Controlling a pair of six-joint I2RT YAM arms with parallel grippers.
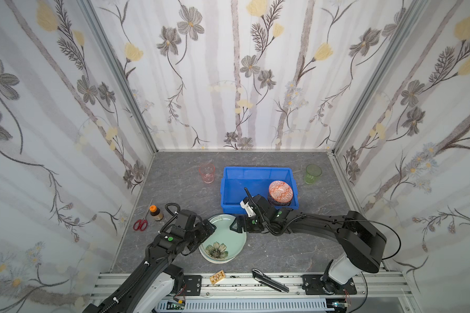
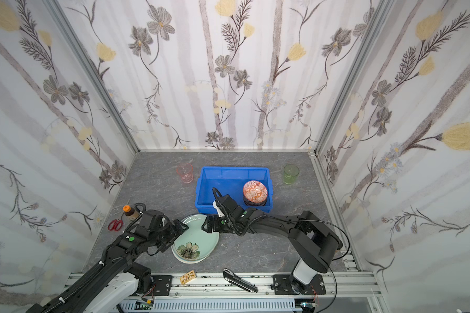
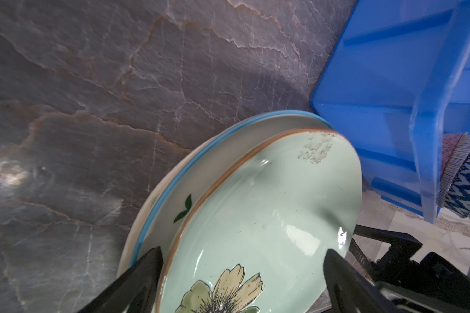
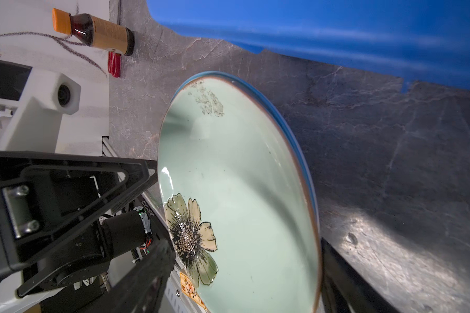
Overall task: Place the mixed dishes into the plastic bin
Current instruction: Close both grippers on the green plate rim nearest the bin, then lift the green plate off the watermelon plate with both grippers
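Now, green plate [image 1: 224, 234] tilted, right gripper [image 1: 235, 226] astride

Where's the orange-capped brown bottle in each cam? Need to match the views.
In a top view: bottle at left, just behind the red scissors.
In a top view: bottle in the same spot by the scissors.
Left wrist: not in it.
Right wrist: bottle beyond the pale green plate, next to the scissors' red handle.
Shared landmark: blue bin, in all four.

A left tumbler [image 1: 207, 173] and right tumbler [image 1: 313, 174] flank the bin [image 1: 257, 168], which holds the bowl stack [image 1: 280, 193]. The plate stack [image 1: 225, 238] lies before it, bottle [image 1: 155, 212] and scissors [image 1: 140, 225] farther left.
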